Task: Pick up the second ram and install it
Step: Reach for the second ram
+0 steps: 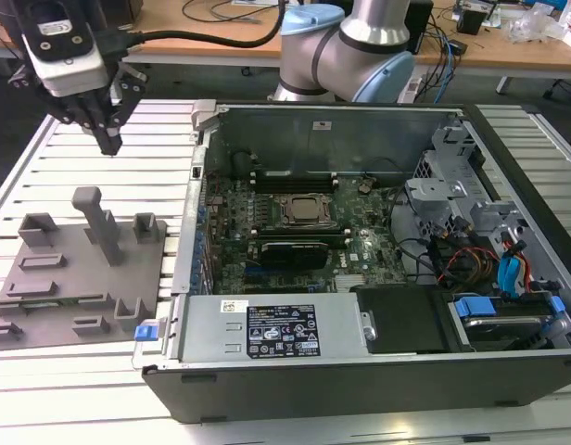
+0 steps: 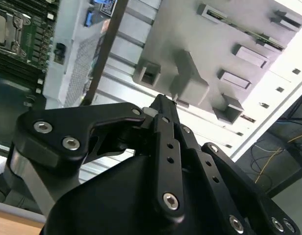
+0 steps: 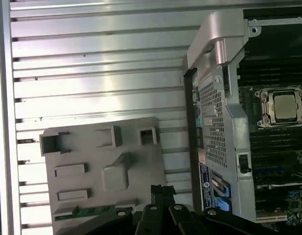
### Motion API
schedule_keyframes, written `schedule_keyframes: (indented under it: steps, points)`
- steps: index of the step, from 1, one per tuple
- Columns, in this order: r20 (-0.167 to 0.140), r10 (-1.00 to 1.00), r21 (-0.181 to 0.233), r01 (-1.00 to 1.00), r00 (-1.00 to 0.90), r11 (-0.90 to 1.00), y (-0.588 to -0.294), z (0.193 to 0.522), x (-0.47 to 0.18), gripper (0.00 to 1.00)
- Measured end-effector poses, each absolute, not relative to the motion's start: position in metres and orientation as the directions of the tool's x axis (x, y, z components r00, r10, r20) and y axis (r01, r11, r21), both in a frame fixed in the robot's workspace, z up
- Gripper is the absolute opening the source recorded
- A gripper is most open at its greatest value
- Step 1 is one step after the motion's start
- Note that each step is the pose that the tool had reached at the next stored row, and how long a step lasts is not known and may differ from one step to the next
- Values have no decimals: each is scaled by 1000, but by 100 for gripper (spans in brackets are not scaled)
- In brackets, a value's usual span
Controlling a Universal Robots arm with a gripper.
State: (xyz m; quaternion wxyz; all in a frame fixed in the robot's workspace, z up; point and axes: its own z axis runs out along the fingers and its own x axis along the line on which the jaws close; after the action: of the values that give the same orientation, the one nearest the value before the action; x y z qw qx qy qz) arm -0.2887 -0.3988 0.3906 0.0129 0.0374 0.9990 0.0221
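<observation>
Pincer (image 1: 109,141) up close first: fingertips pressed together, nothing between them, hanging over the slatted tabletop (image 1: 35,167) just past the far side of the grey holder (image 1: 77,278) in the exterior view. Now the second ram (image 3: 89,211) in the first wrist view, seated in a slot along the holder's edge, apart from the pincer. Its long axis runs along that edge, one end aimed at the open computer case (image 1: 360,366). I'd call it light, thin and stiff, but fragile. Best taken by the upper edge near mid-length, clear of the contacts. Beyond stands the upright post (image 1: 105,227). Farther off, the silver processor (image 1: 304,210) sits inside the case.
</observation>
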Motion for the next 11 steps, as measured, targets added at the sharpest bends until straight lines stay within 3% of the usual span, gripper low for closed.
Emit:
schedule_keyframes:
  steps: [11]
  points:
    - [-24, 75, 45, 74, -997, 996, -422, 389, -335, 11]
